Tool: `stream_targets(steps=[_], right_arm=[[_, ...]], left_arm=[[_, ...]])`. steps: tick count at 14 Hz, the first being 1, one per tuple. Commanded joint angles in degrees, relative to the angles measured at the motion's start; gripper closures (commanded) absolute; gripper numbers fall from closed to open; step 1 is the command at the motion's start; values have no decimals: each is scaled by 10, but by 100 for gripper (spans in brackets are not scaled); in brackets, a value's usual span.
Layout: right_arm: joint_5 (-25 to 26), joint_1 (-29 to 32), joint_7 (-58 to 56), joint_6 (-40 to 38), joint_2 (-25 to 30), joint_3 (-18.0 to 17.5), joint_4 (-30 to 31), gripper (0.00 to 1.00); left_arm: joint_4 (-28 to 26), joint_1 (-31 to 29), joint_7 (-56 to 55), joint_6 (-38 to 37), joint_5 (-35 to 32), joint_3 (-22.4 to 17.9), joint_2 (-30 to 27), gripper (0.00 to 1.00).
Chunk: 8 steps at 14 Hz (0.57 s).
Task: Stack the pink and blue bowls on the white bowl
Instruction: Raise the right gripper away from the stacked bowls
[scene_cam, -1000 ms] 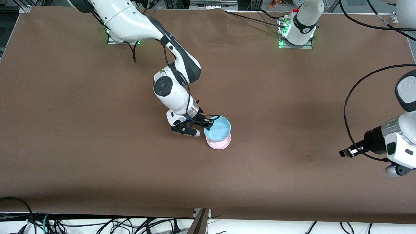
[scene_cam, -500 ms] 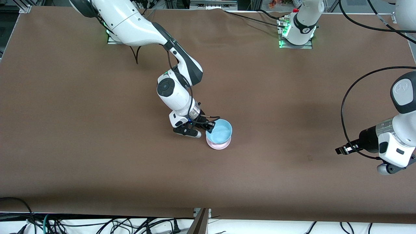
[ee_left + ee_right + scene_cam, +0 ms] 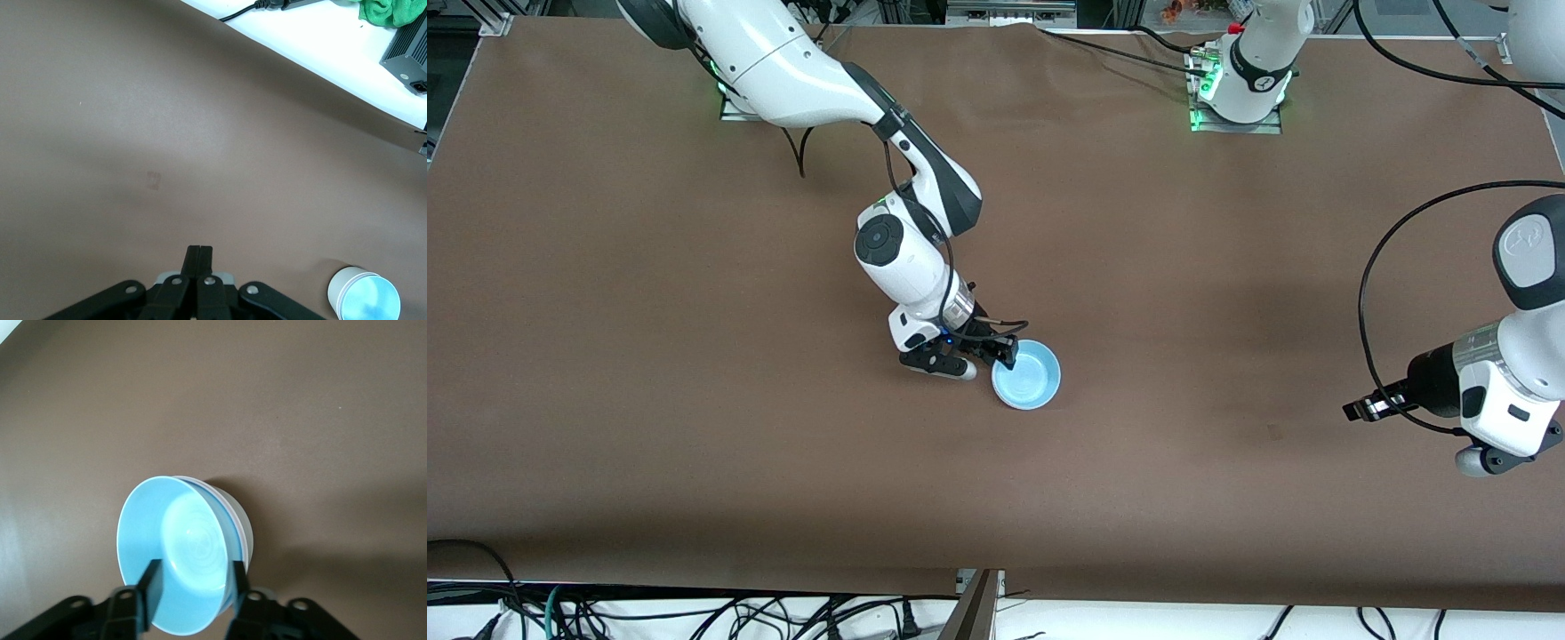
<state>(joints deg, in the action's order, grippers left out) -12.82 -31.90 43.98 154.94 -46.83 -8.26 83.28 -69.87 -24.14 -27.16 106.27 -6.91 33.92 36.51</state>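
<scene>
Blue bowl (image 3: 1027,383) nested atop stack mid-table, white bowl (image 3: 241,528) showing beneath. Right gripper (image 3: 996,352) spread, fingers straddling its rim. Left gripper (image 3: 1360,411) closed, empty, waiting over table (image 3: 605,356).

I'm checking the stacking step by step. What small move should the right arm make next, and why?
Probably lift the right pincer straight up off the rim. The blue bowl already sits nested on the stack, with a pale rim and the white bowl showing beneath it, and the fingers stand open either side of its rim. The left pincer waits, shut, toward its own end of the table.
</scene>
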Motion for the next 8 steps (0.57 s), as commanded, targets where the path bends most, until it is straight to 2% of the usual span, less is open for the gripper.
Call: stream_targets(steps=[1, 2, 3, 5, 8], right_arm=[[3, -1, -5, -3, -2, 3, -15, 0], [3, 0, -7, -22, 5, 4, -15, 0], [13, 2, -7, -73, 15, 12, -16, 0], [69, 7, -18, -187, 49, 23, -21, 0], [96, 44, -124, -323, 95, 25, -26, 0]], left_arm=[[-19, -7, 14, -1, 3, -2, -19, 100], [-19, -7, 14, -1, 3, -2, -19, 100], [-19, -7, 14, 0, 3, -2, -19, 100], [-19, -8, 14, 0, 3, -2, -18, 100], [-19, -9, 14, 0, 3, -3, -19, 100]])
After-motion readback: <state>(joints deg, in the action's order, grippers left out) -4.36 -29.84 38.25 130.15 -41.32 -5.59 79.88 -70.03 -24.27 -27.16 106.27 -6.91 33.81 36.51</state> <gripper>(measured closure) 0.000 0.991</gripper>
